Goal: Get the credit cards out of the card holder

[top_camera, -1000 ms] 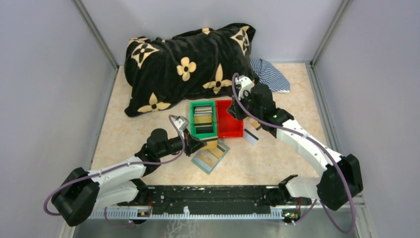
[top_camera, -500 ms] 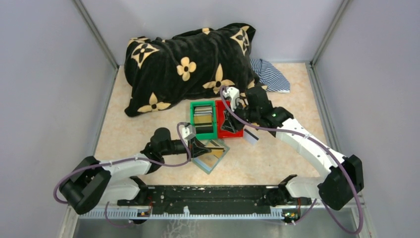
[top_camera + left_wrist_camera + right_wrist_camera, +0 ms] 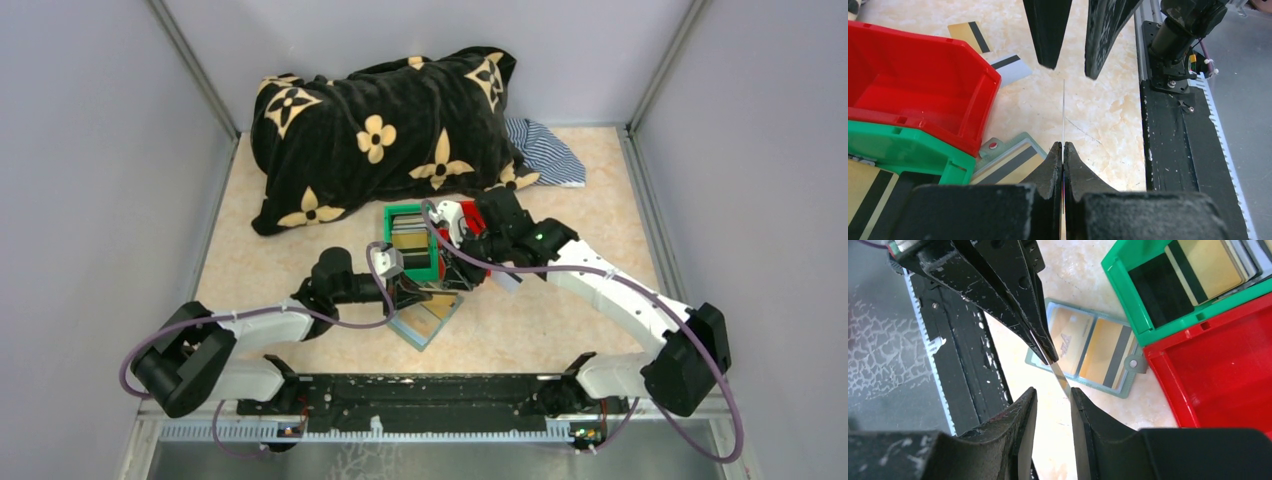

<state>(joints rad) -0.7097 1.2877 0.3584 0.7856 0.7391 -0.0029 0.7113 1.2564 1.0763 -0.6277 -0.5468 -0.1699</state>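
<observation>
One credit card [image 3: 1063, 110] pinched edge-on in shut left hand [image 3: 1063, 146]; right hand [image 3: 1053, 392], part-open, straddles its free end, seemingly for handover.

One green bin [image 3: 898, 147], one red bin [image 3: 908, 85], one card holder [image 3: 1093, 352], two loose cards [image 3: 1010, 68], one blanket [image 3: 380, 130], one striped cloth [image 3: 545, 150].

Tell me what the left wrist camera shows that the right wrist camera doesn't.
Only the left wrist view shows a loose gold card and a loose grey card lying on the table beyond the red bin. Only the right wrist view shows the whole open card holder, with a pocketed card in each side. Both show the credit card pinched in the shut left end effector, the open right end effector straddling it, and the green bin.
</observation>
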